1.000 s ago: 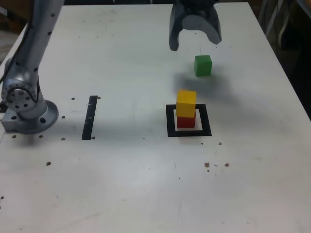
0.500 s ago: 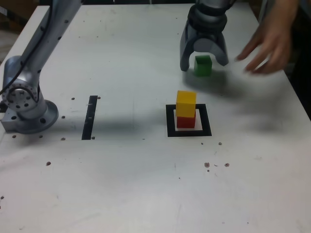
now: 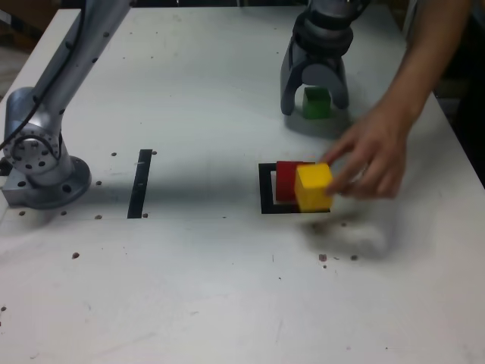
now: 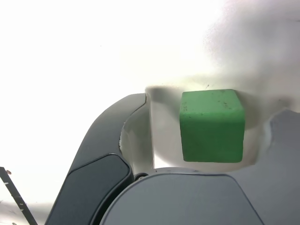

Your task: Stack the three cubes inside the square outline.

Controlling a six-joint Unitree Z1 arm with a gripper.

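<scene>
Green cube (image 3: 317,104) sits between the open claw's (image 3: 314,108) fingers, gripping nothing; closing looks like the next move. Beyond, toward the exterior view's bottom, lies the square (image 3: 267,189), red cube (image 3: 286,180) inside; a hand (image 3: 375,159), nearer the square, holds the yellow cube (image 3: 313,187).

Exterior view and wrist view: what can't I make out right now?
- Red cube: its right part in the exterior view, hidden behind the yellow cube.
- Person's hand: fingertips blurred in the exterior view; the arm is cut off by the top edge.
- Green cube: its underside, turned away from the wrist view.
- Square outline: its right side, behind hand and yellow cube, exterior view.
</scene>
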